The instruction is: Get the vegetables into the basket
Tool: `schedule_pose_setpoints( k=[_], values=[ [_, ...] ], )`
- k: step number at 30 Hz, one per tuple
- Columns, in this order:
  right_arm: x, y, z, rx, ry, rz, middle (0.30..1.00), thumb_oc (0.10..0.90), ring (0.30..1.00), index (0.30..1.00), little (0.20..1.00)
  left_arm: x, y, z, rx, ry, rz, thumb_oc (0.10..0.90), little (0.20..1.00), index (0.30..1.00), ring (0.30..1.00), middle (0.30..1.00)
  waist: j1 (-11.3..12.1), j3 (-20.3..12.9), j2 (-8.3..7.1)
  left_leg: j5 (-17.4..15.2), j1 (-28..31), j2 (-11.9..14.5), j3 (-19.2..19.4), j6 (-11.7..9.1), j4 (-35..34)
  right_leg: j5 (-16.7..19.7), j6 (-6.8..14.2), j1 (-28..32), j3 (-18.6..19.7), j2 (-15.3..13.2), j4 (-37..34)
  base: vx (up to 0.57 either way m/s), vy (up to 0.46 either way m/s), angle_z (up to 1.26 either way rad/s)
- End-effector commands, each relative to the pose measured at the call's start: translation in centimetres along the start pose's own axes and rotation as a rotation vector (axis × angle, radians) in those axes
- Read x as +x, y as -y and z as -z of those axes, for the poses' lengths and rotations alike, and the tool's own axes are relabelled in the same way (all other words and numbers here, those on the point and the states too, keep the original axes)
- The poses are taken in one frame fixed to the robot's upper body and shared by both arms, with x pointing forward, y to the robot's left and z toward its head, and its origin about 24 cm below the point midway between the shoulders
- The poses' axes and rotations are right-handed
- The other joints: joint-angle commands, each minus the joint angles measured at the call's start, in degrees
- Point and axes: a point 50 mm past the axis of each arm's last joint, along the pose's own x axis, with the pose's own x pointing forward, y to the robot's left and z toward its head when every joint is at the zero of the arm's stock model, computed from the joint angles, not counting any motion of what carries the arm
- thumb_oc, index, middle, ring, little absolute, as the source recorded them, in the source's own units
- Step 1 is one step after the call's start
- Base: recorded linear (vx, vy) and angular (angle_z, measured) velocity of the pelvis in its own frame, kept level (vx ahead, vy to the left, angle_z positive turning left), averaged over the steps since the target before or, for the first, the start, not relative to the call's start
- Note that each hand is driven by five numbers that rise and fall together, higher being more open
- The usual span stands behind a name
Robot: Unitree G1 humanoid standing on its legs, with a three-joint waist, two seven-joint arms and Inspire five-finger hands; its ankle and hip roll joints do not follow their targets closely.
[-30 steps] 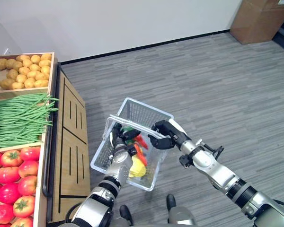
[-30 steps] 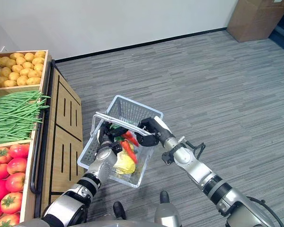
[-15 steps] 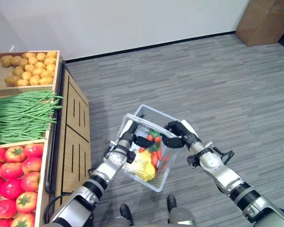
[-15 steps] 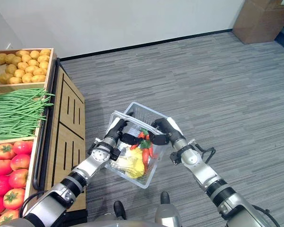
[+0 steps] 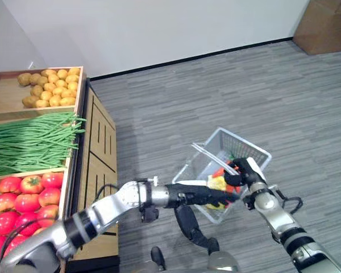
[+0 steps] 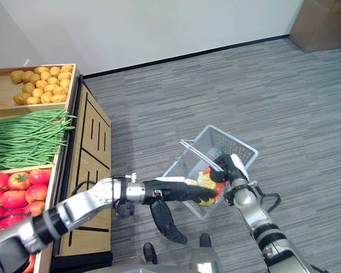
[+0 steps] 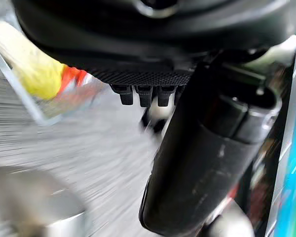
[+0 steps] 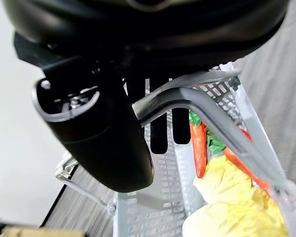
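Right wrist view, nearest first: the right hand [image 8: 113, 123] has its fingers and thumb curled round the grey handle [image 8: 207, 106] of the basket [image 8: 153, 207], which hangs below it above the floor. Inside lie carrots and yellow vegetables [image 8: 232, 202], pressed to one side.

From the eye views, the left hand [image 5: 207, 197] reaches across with its arm stretched out, its fingers straight and clear of the basket, clasping nothing. Its own wrist view shows short fingertips [image 7: 138, 95] extended, with the plastic wall and yellow and red contents beyond.

The basket looks light and stiff, perforated plastic that will swing on its hinged handle; the load sits off-centre, so it is likely to tilt. The middle of the handle is the sound place to grip, with a flat hand under or against the wall to steady it. The vegetables look soft-skinned and could bruise if it tips.

Farther off, the stand [image 5: 96, 142] holds tomatoes [image 5: 23, 196], green beans [image 5: 28, 142] and potatoes [image 5: 48, 91]. A cardboard box [image 5: 324, 25] stands by the wall.
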Motion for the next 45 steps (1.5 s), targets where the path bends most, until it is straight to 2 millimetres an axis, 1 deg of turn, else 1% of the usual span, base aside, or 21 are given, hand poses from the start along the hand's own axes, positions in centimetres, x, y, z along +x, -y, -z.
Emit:
schedule_pose_setpoints(
  k=[1, 3, 5, 6, 7, 11, 12, 13, 14, 16, 19, 20, 23, 24, 25, 27, 28, 31, 34, 36, 45],
  values=[
    [1.3, 3.5, -6.4, 0.098, 0.314, 0.19, 0.3, 0.4, 0.3, 0.3, 0.3, -0.9, -2.1, -1.0, -0.025, 0.125, -0.175, 0.9, 1.0, 1.0, 1.0, 1.0, 1.49, -4.23, -2.47, -4.21, 2.11, 3.38, 0.61, -3.83, 0.27, -5.49, 3.88, 2.41, -2.57, -2.35, -0.03, 0.0, 0.0, 0.0],
    [0.8, 3.7, -4.7, 0.111, 0.262, 0.217, 0.3, 0.4, 0.3, 0.3, 0.3, -2.4, -2.6, 0.7, -0.031, 0.086, -0.306, 0.9, 1.0, 1.0, 1.0, 1.0, 1.74, -4.2, -2.56, -4.1, 2.01, 3.5, 0.51, -3.89, 0.27, -5.58, 3.83, 2.5, -2.82, -2.25, -0.03, -0.01, -0.007, 0.02],
    [0.7, 3.8, -4.0, 0.115, 0.242, 0.227, 0.3, 0.4, 0.3, 0.3, 0.3, -2.9, -2.6, 1.6, -0.041, 0.058, -0.334, 0.9, 1.0, 1.0, 1.0, 1.0, 1.81, -4.17, -2.6, -4.05, 1.96, 3.53, 0.44, -3.92, 0.27, -5.57, 3.83, 2.5, -2.91, -2.22, -0.03, -0.01, -0.008, 0.05],
    [0.5, 3.9, -3.3, 0.12, 0.221, 0.237, 0.3, 0.4, 0.3, 0.3, 0.3, -3.5, -2.6, 2.6, -0.046, 0.02, -0.361, 0.9, 1.0, 1.0, 1.0, 1.0, 1.8, -4.2, -2.61, -4.02, 1.96, 3.59, 0.5, -3.97, 0.27, -5.6, 3.83, 2.52, -2.91, -2.16, -0.03, 0.0, 0.0, 0.0],
    [0.1, 3.9, -1.9, 0.132, 0.179, 0.256, 0.3, 0.4, 0.3, 0.3, 0.3, -4.5, -2.3, 5.5, -0.131, -0.072, -0.415, 0.9, 1.0, 1.0, 1.0, 1.0, 1.64, -4.1, -2.58, -3.88, 1.89, 3.73, 0.65, -4.06, 0.27, -5.56, 3.82, 2.37, -2.91, -2.05, -0.03, 0.0, 0.0, 0.0],
    [-0.8, 3.8, 0.6, 0.183, 0.093, 0.294, 0.3, 0.4, 0.3, 0.3, 0.3, -6.4, -0.9, 11.4, -0.202, -0.316, -0.498, 0.9, 1.0, 1.0, 1.0, 1.0, 0.91, -3.98, -2.57, -3.81, 1.9, 3.96, 1.15, -4.18, 0.27, -5.45, 3.79, 2.11, -2.57, -1.94, -0.03, -0.01, -0.003, -0.01],
    [-1.0, 3.4, 1.7, 0.213, 0.043, 0.306, 0.3, 0.4, 0.3, 0.3, 0.3, -6.7, -0.2, 13.1, -0.24, -0.386, -0.526, 0.9, 1.0, 1.0, 1.0, 1.0, 0.79, -4.01, -2.54, -3.79, 1.89, 3.98, 1.22, -4.15, 0.27, -5.41, 3.74, 2.0, -2.48, -1.9, -0.03, -0.03, -0.002, -0.06],
    [-1.6, 2.8, 3.0, 0.258, -0.017, 0.321, 0.3, 0.4, 0.3, 0.3, 0.3, -6.9, 0.7, 15.2, -0.202, -0.506, -0.554, 0.9, 1.0, 1.0, 1.0, 1.0, 0.52, -4.03, -2.42, -3.79, 1.84, 4.07, 1.3, -4.15, 0.27, -5.44, 3.64, 1.85, -2.45, -1.85, -0.03, -0.02, -0.002, -0.07],
    [-1.6, 2.9, 3.0, 0.257, -0.016, 0.321, 0.3, 0.4, 0.3, 0.3, 0.3, -6.8, 0.7, 15.3, -0.201, -0.506, -0.554, 0.9, 1.0, 1.0, 1.0, 1.0, 0.51, -4.06, -2.37, -3.8, 1.84, 4.07, 1.3, -4.16, 0.27, -5.45, 3.64, 1.85, -2.45, -1.85, -0.03, -0.02, -0.001, -0.05],
    [-2.1, 2.2, 4.0, 0.281, -0.056, 0.323, 0.3, 0.4, 0.3, 0.3, 0.3, -7.1, 1.9, 17.4, -0.177, -0.629, -0.547, 0.9, 1.0, 1.0, 1.0, 1.0, 0.18, -4.17, -2.45, -3.79, 1.73, 4.18, 1.45, -4.2, 0.27, -5.46, 3.56, 1.65, -2.32, -1.81, -0.03, 0.0, 0.0, 0.0],
    [-3.1, 0.6, 5.8, 0.338, -0.136, 0.322, 0.3, 0.4, 0.3, 0.3, 0.3, -7.3, 4.5, 20.7, -0.233, -0.816, -0.568, 0.9, 1.0, 1.0, 1.0, 1.0, -0.52, -4.5, -2.48, -3.85, 1.7, 4.34, 1.75, -4.27, 0.27, -5.39, 3.39, 1.4, -1.93, -1.66, -0.03, 0.0, 0.0, 0.0],
    [-3.5, 0.2, 6.3, 0.331, -0.155, 0.314, 0.3, 0.4, 0.3, 0.3, 0.3, -7.3, 4.9, 21.2, -0.234, -0.849, -0.583, 0.9, 1.0, 1.0, 1.0, 1.0, -0.72, -4.68, -2.57, -3.86, 1.72, 4.42, 1.83, -4.32, 0.27, -5.43, 3.33, 1.37, -1.82, -1.59, -0.03, -0.01, -0.012, -0.04],
    [-4.2, -0.6, 7.5, 0.341, -0.211, 0.33, 0.3, 0.4, 0.3, 0.3, 0.3, -7.7, 7.3, 23.0, -0.34, -0.957, -0.63, 0.9, 1.0, 1.0, 1.0, 1.0, -1.17, -4.98, -2.66, -3.76, 1.61, 4.51, 1.99, -4.47, 0.27, -5.38, 3.18, 1.13, -1.6, -1.46, -0.03, -0.02, -0.01, -0.12],
    [-5.2, -1.5, 9.2, 0.4, -0.311, 0.359, 0.3, 0.4, 0.3, 0.3, 0.3, -8.7, 10.0, 24.3, -0.5, -1.059, -0.687, 0.9, 1.0, 1.0, 1.0, 1.0, -1.43, -5.4, -2.66, -3.84, 1.79, 4.7, 2.23, -4.55, 0.27, -5.41, 3.04, 1.05, -1.26, -1.22, -0.03, -0.01, -0.015, -0.09],
    [-5.1, -1.5, 9.2, 0.4, -0.311, 0.359, 0.3, 0.4, 0.3, 0.3, 0.3, -8.7, 10.0, 24.3, -0.5, -1.059, -0.687, 0.9, 1.0, 1.0, 1.0, 1.0, -1.43, -5.39, -2.66, -3.84, 1.8, 4.7, 2.23, -4.55, 0.27, -5.41, 3.04, 1.05, -1.26, -1.22, -0.03, -0.01, -0.015, -0.07],
    [-5.7, -2.2, 9.9, 0.429, -0.351, 0.364, 0.3, 0.4, 0.3, 0.3, 0.3, -9.1, 11.1, 24.7, -0.635, -1.076, -0.794, 0.9, 1.0, 1.0, 1.0, 1.0, -1.45, -5.75, -2.67, -3.79, 1.9, 4.82, 2.4, -4.63, 0.27, -5.41, 2.92, 0.99, -1.1, -1.11, -0.03, -0.01, -0.006, -0.06],
    [-6.4, -2.8, 10.7, 0.43, -0.399, 0.363, 0.3, 0.4, 0.3, 0.3, 0.3, -9.2, 11.9, 24.8, -0.772, -1.061, -0.88, 0.9, 1.0, 1.0, 1.0, 1.0, -1.46, -6.04, -2.68, -3.69, 1.92, 4.9, 2.43, -4.71, 0.27, -5.4, 2.82, 0.97, -1.02, -1.07, -0.03, 0.0, -0.005, -0.1],
    [-7.1, -3.3, 11.7, 0.437, -0.456, 0.37, 0.3, 0.4, 0.3, 0.3, 0.3, -9.6, 12.6, 25.0, -0.861, -1.058, -0.96, 0.9, 1.0, 1.0, 1.0, 1.0, -1.31, -6.27, -2.71, -3.62, 1.9, 4.98, 2.38, -4.81, 0.27, -5.41, 2.76, 1.06, -1.14, -1.1, -0.03, 0.0, -0.004, -0.05],
    [-8.2, -3.9, 12.8, 0.43, -0.526, 0.389, 0.3, 0.4, 0.3, 0.3, 0.3, -10.0, 13.4, 25.2, -0.93, -1.091, -1.058, 0.9, 1.0, 1.0, 1.0, 1.0, -1.24, -6.55, -2.75, -3.45, 1.8, 5.11, 2.19, -4.96, 0.27, -5.43, 2.71, 1.17, -1.41, -1.1, -0.03, 0.0, 0.0, 0.0],
    [-9.0, -4.4, 13.6, 0.378, -0.577, 0.373, 0.3, 0.4, 0.3, 0.3, 0.3, -10.7, 14.5, 25.4, -0.959, -1.176, -1.108, 0.9, 1.0, 1.0, 1.0, 1.0, -1.35, -6.98, -2.71, -3.43, 1.75, 5.42, 2.61, -5.1, 0.27, -5.37, 2.68, 0.95, -1.4, -0.91, -0.03, 0.0, 0.0, 0.0],
    [-10.4, -4.6, 14.8, 0.355, -0.639, 0.398, 0.3, 0.4, 0.3, 0.3, 0.3, -10.4, 14.8, 25.4, -0.998, -1.153, -1.146, 0.9, 1.0, 1.0, 1.0, 1.0, -1.74, -7.09, -2.72, -3.3, 1.82, 5.85, 2.93, -5.36, 0.27, -5.41, 2.55, 1.01, -1.41, -0.43, -0.03, 0.0, -0.002, 0.0]
  ],
)
